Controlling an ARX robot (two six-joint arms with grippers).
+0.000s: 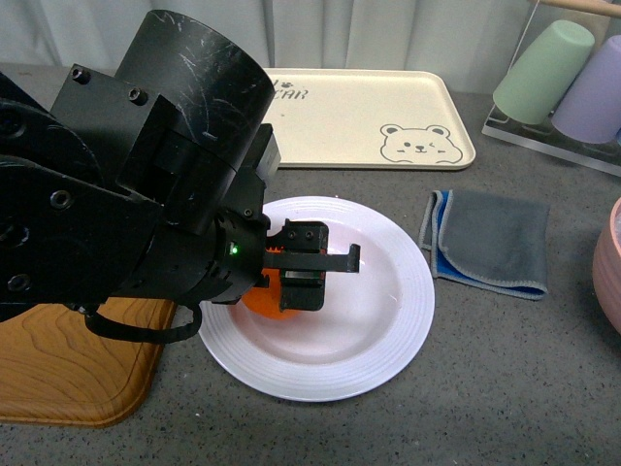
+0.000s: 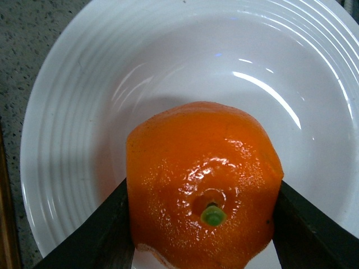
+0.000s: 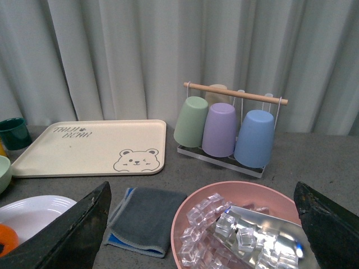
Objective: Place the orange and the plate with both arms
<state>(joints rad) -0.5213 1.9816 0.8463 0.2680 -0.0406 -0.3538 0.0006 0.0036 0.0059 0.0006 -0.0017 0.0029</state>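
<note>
1. One wooden board lies nearest, at 8 o'clock from the plate, and takes no part in the job.
2. The white ridged plate sits flat on the grey worktop, open side up, so it is ready to receive fruit.
3. The left pincer pinches the orange by its sides, with the green stem dot turned towards the wrist camera. That side grip probably leaves the underside free for setting down. The orange is over the plate's well, towards 9 o'clock from its centre. I cannot tell whether it touches the plate.
4. A grey cloth lies at 3 o'clock, just beside the plate.
5. The right pincer is spread wide with nothing between its jaws. It hangs near a pink bowl of ice cubes, at 3 o'clock beyond the cloth. This likely keeps it out of the left arm's way.
6. Farther off, the cream bear tray lies at 12 o'clock.
7. A rack of upturned cups stands at 2 o'clock.
</note>
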